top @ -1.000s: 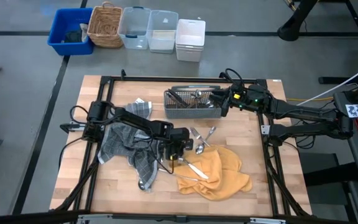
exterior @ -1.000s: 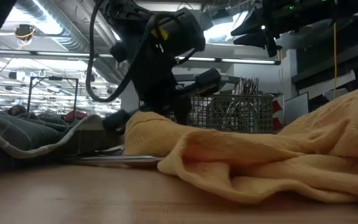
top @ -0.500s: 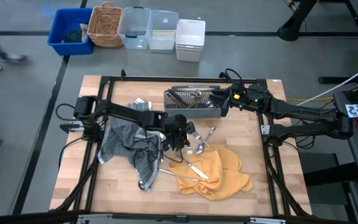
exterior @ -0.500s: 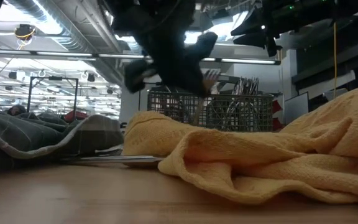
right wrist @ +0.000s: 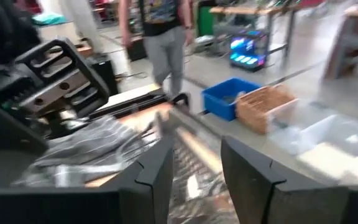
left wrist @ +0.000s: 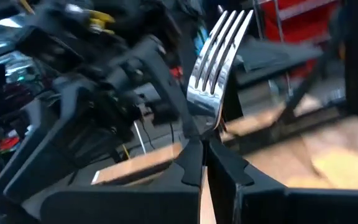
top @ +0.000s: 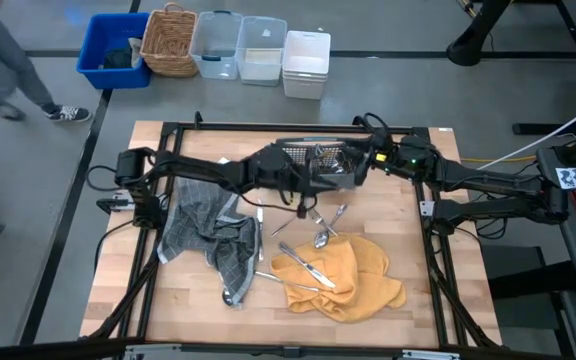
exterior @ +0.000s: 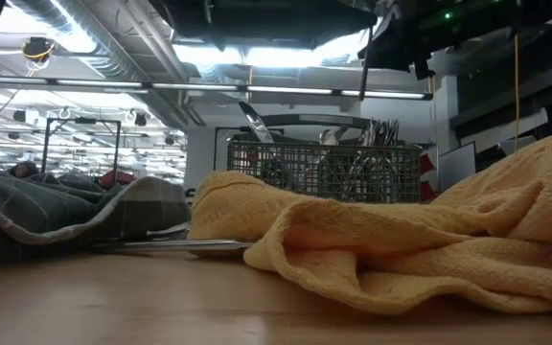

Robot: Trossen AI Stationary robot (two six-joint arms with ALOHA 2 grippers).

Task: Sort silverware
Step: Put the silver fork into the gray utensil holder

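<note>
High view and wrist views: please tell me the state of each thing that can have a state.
Left gripper: shut on fork, over the caddy.
Fork: held, tines up.
Right gripper: open, empty, by the caddy's right end.
Caddy: upright, holds silverware.
Yellow towel: crumpled.
Grey towel: crumpled.

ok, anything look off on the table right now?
Mostly clutter: loose silverware lies scattered on and beside the crumpled yellow towel, with a grey checked cloth bunched up alongside. Left gripper holds a fork; nothing looks damaged.
</note>
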